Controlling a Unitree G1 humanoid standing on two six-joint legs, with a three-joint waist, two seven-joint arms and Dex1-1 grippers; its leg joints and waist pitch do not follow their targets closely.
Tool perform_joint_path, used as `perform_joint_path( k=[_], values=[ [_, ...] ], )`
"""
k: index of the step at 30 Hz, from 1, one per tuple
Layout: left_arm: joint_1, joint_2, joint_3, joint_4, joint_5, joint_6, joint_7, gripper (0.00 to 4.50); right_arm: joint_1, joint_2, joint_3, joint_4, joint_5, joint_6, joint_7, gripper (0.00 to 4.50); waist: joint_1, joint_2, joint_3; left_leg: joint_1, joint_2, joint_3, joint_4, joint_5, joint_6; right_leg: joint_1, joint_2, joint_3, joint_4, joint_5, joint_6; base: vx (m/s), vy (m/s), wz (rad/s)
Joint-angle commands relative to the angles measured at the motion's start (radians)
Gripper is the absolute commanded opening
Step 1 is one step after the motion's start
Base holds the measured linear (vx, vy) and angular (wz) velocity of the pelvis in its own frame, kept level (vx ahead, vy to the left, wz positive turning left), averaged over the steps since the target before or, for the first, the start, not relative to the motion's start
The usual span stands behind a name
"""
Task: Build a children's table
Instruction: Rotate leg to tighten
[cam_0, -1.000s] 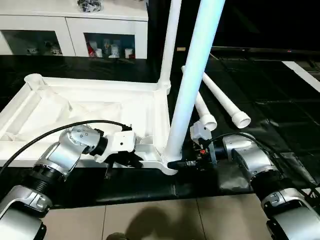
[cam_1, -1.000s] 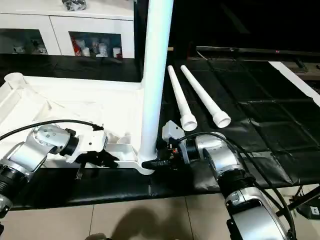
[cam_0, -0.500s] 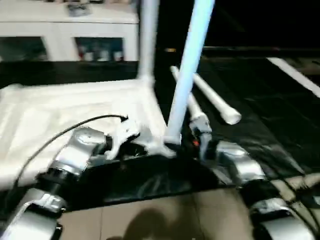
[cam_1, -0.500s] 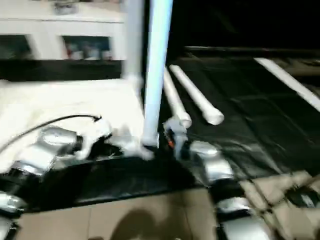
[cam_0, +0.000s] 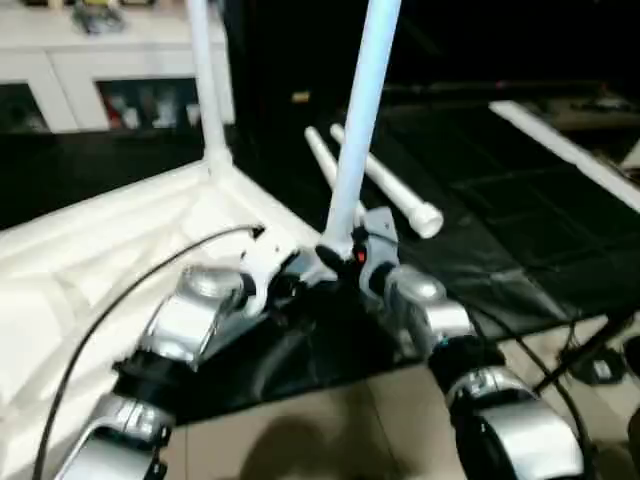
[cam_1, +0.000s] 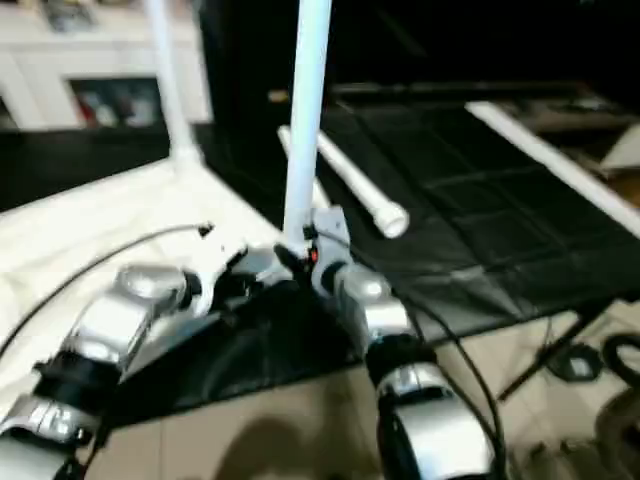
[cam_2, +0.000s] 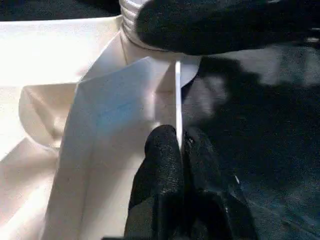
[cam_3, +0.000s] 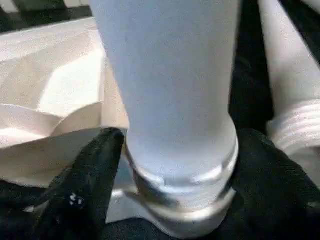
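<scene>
leg (cam_3: 165, 80): stiff, smooth, slips; grip low at threads | right pincer (cam_3: 170, 170) straddles base, grip uncertain | left pincer (cam_2: 177, 150) clamped on top's rim (cam_2: 177, 95)

You find no readable text, label, brand or number anywhere in these views; nothing carries legible print.
</scene>
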Motion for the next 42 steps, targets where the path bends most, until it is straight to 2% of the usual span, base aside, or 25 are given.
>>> perform_joint_path(
  k=[1, 2, 3, 4, 5, 7, 8, 9, 11, 13, 14, 15, 17, 19, 21, 22, 26, 30, 33, 34, 36, 37, 42],
  values=[
    [-0.046, -0.007, 0.007, -0.044, 0.004, -0.039, 0.032, 0.00, 0.002, 0.047, 0.045, 0.045, -0.005, -0.005, 0.054, 3.92, 0.017, 0.005, -0.084, -0.078, -0.015, -0.003, -0.060, -0.175, 0.020, 0.086, -0.096, 0.048, -0.129, -0.713, 0.058, 0.061, -0.014, -0.27],
    [-0.044, 0.001, 0.007, -0.041, 0.009, -0.042, 0.030, 0.00, 0.004, 0.039, 0.046, 0.047, -0.011, -0.016, 0.052, 4.00, 0.028, 0.026, -0.092, -0.060, 0.003, -0.011, -0.075, -0.121, 0.010, 0.062, -0.077, 0.052, -0.120, -0.506, 0.002, 0.096, 0.003, -0.22],
    [-0.044, 0.001, 0.007, -0.041, 0.009, -0.042, 0.030, 0.00, 0.004, 0.039, 0.046, 0.047, -0.011, -0.016, 0.052, 4.00, 0.020, 0.026, -0.087, -0.057, 0.004, -0.010, -0.077, -0.128, 0.010, 0.052, -0.065, 0.052, -0.115, -0.435, -0.033, 0.096, 0.003, -0.22],
    [-0.039, 0.029, 0.004, -0.026, 0.021, -0.063, 0.015, 0.00, 0.026, 0.009, 0.055, 0.015, -0.019, -0.037, 0.094, 4.21, 0.016, 0.029, -0.081, -0.048, 0.006, -0.007, -0.080, -0.196, 0.008, 0.047, -0.056, 0.051, -0.112, -0.396, -0.081, 0.000, 0.000, 0.00],
    [-0.036, 0.044, 0.001, -0.019, 0.025, -0.086, 0.002, 0.00, 0.041, -0.011, 0.061, -0.008, -0.023, -0.049, 0.119, 4.34, 0.016, 0.025, -0.083, -0.041, 0.004, -0.005, -0.078, -0.240, 0.013, 0.048, -0.055, 0.050, -0.112, -0.401, -0.098, 0.000, 0.000, 0.00],
    [-0.031, 0.062, -0.001, -0.014, 0.023, -0.102, -0.015, 0.00, 0.063, -0.038, 0.064, -0.042, -0.021, -0.060, 0.162, 4.45, 0.015, 0.026, -0.084, -0.046, 0.008, -0.005, -0.081, -0.233, 0.027, 0.053, -0.057, 0.053, -0.108, -0.363, -0.116, 0.000, 0.000, 0.00],
    [-0.029, 0.071, -0.003, -0.013, 0.020, -0.106, -0.024, 0.00, 0.073, -0.050, 0.061, -0.059, -0.015, -0.059, 0.184, 4.48, 0.016, 0.026, -0.085, -0.045, 0.009, -0.005, -0.081, -0.224, 0.033, 0.055, -0.056, 0.053, -0.107, -0.343, -0.124, 0.000, 0.000, 0.00],
    [-0.023, 0.086, -0.010, -0.012, 0.017, -0.132, -0.049, 0.00, 0.087, -0.068, 0.059, -0.082, -0.009, -0.060, 0.209, 4.48, 0.015, 0.017, -0.086, -0.046, 0.010, -0.003, -0.081, -0.215, 0.038, 0.056, -0.056, 0.054, -0.107, -0.334, -0.128, 0.000, 0.000, 0.00],
    [-0.003, 0.134, -0.036, -0.013, 0.009, -0.188, -0.131, 0.00, 0.127, -0.132, 0.056, -0.154, 0.006, -0.062, 0.287, 4.48, 0.021, 0.018, -0.087, -0.047, 0.010, -0.002, -0.081, -0.179, 0.051, 0.059, -0.058, 0.057, -0.104, -0.301, -0.134, 0.000, 0.000, 0.00],
    [0.009, 0.160, -0.050, -0.017, 0.003, -0.199, -0.182, 0.00, 0.146, -0.165, 0.055, -0.197, 0.021, -0.058, 0.337, 4.48, 0.030, 0.019, -0.088, -0.042, 0.014, 0.002, -0.081, -0.146, 0.061, 0.056, -0.056, 0.062, -0.096, -0.249, -0.155, 0.000, 0.000, 0.00],
    [0.018, 0.188, -0.065, -0.012, -0.005, -0.246, -0.235, 0.00, 0.163, -0.201, 0.065, -0.237, 0.033, -0.062, 0.408, 4.48, 0.031, 0.019, -0.087, -0.042, 0.014, 0.003, -0.082, -0.139, 0.062, 0.055, -0.055, 0.063, -0.096, -0.242, -0.159, 0.000, 0.000, 0.00],
    [0.021, 0.202, -0.072, -0.008, -0.007, -0.263, -0.261, 0.00, 0.170, -0.220, 0.075, -0.257, 0.036, -0.061, 0.448, 4.48, 0.034, 0.018, -0.088, -0.045, 0.014, 0.004, -0.081, -0.134, 0.064, 0.060, -0.055, 0.064, -0.092, -0.234, -0.160, 0.000, 0.000, 0.00],
    [0.024, 0.218, -0.081, -0.001, -0.008, -0.292, -0.290, 0.00, 0.177, -0.240, 0.087, -0.278, 0.039, -0.059, 0.491, 4.48, 0.037, 0.019, -0.086, -0.043, 0.015, 0.005, -0.083, -0.137, 0.064, 0.058, -0.054, 0.064, -0.093, -0.241, -0.160, 0.000, 0.000, 0.00],
    [0.026, 0.255, -0.104, 0.020, -0.010, -0.381, -0.370, 0.00, 0.188, -0.284, 0.119, -0.319, 0.047, -0.045, 0.600, 4.48, 0.039, 0.018, -0.084, -0.041, 0.014, 0.006, -0.084, -0.165, 0.059, 0.057, -0.055, 0.064, -0.098, -0.281, -0.151, 0.000, 0.000, 0.00],
    [0.024, 0.266, -0.112, 0.031, -0.011, -0.417, -0.399, 0.00, 0.189, -0.301, 0.134, -0.333, 0.049, -0.040, 0.647, 4.48, 0.043, 0.021, -0.081, -0.036, 0.014, 0.007, -0.085, -0.190, 0.058, 0.053, -0.056, 0.064, -0.107, -0.321, -0.145, 0.000, 0.000, 0.00],
    [0.021, 0.277, -0.122, 0.043, -0.014, -0.440, -0.431, 0.00, 0.191, -0.316, 0.150, -0.349, 0.048, -0.026, 0.690, 4.48, 0.045, 0.019, -0.079, -0.033, 0.015, 0.008, -0.086, -0.204, 0.055, 0.051, -0.055, 0.064, -0.109, -0.340, -0.141, 0.000, 0.000, 0.00],
    [0.009, 0.312, -0.161, 0.076, -0.024, -0.533, -0.557, 0.00, 0.166, -0.354, 0.217, -0.353, 0.018, -0.029, 0.813, 4.48, 0.052, 0.016, -0.079, -0.034, 0.020, 0.012, -0.089, -0.215, 0.043, 0.051, -0.057, 0.065, -0.109, -0.377, -0.126, 0.000, 0.000, 0.00],
    [-0.005, 0.323, -0.195, 0.083, -0.019, -0.589, -0.627, 0.00, 0.117, -0.348, 0.255, -0.290, -0.028, -0.069, 0.843, 4.48, 0.057, 0.014, -0.081, -0.030, 0.025, 0.016, -0.089, -0.201, 0.029, 0.047, -0.058, 0.068, -0.101, -0.347, -0.141, 0.000, 0.000, 0.00],
    [-0.009, 0.322, -0.202, 0.083, -0.023, -0.599, -0.650, 0.00, 0.106, -0.346, 0.265, -0.277, -0.032, -0.071, 0.856, 4.48, 0.059, 0.016, -0.083, -0.029, 0.026, 0.020, -0.089, -0.191, 0.025, 0.046, -0.058, 0.072, -0.096, -0.318, -0.156, 0.000, 0.000, 0.00],
    [-0.011, 0.319, -0.206, 0.081, -0.025, -0.601, -0.656, 0.00, 0.102, -0.345, 0.269, -0.274, -0.030, -0.067, 0.869, 4.48, 0.061, 0.017, -0.084, -0.027, 0.028, 0.021, -0.088, -0.186, 0.026, 0.044, -0.056, 0.074, -0.091, -0.280, -0.169, 0.000, 0.000, 0.00],
    [-0.019, 0.314, -0.212, 0.085, -0.028, -0.610, -0.674, 0.00, 0.095, -0.346, 0.276, -0.269, -0.023, -0.060, 0.892, 4.48, 0.063, 0.013, -0.086, -0.029, 0.027, 0.023, -0.088, -0.174, 0.030, 0.048, -0.056, 0.076, -0.086, -0.253, -0.180, 0.000, 0.000, 0.00],
    [-0.021, 0.313, -0.214, 0.086, -0.028, -0.614, -0.679, 0.00, 0.094, -0.347, 0.279, -0.268, -0.020, -0.057, 0.900, 4.48, 0.063, 0.012, -0.086, -0.033, 0.027, 0.023, -0.088, -0.163, 0.032, 0.050, -0.056, 0.077, -0.083, -0.245, -0.181, 0.000, 0.000, 0.00],
    [-0.028, 0.310, -0.218, 0.101, -0.027, -0.640, -0.707, 0.00, 0.082, -0.339, 0.273, -0.253, 0.005, -0.039, 0.948, 4.06, 0.065, 0.013, -0.085, -0.036, 0.025, 0.024, -0.087, -0.162, 0.032, 0.052, -0.059, 0.077, -0.087, -0.275, -0.167, 0.000, 0.000, 0.00]
  ],
)
